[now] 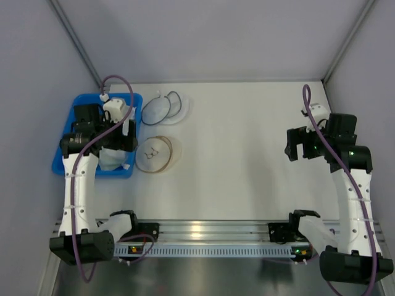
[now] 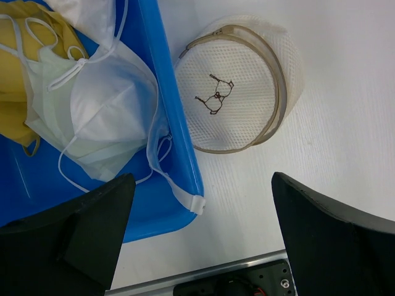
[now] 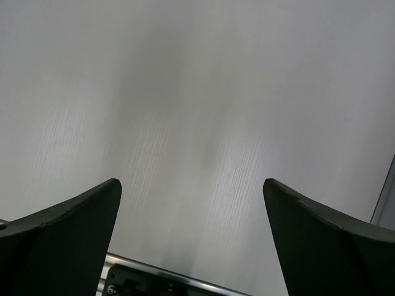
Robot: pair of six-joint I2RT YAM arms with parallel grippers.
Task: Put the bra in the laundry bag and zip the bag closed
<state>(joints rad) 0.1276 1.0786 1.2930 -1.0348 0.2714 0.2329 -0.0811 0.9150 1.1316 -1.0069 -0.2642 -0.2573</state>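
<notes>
The bra lies crumpled in the blue bin. One white cup faces up in the left part of the left wrist view, and its thin straps trail toward the lower right. One strap end drapes over the bin's corner. It is too bunched for me to read a clean long axis. The bra rests partly against a yellow cloth in the upper left of that frame.

The laundry bag sits flat on the tabletop just beside the bin's right wall, tan rim up, with a dark bra-shaped emblem near the middle of the mesh. Further up the overhead frame is a black-rimmed pouch, which I will ignore.

My left gripper hangs over the bin's lower right corner, jaws wide apart and empty. The cup is up and to the left of the gap, and the bag is up and to the right. The right gripper is also spread and empty. It sits at the far right of the overhead view over bare tabletop, well apart from everything. I judge the pick belongs to the left arm, which would need to shift toward the cup before descending.
</notes>
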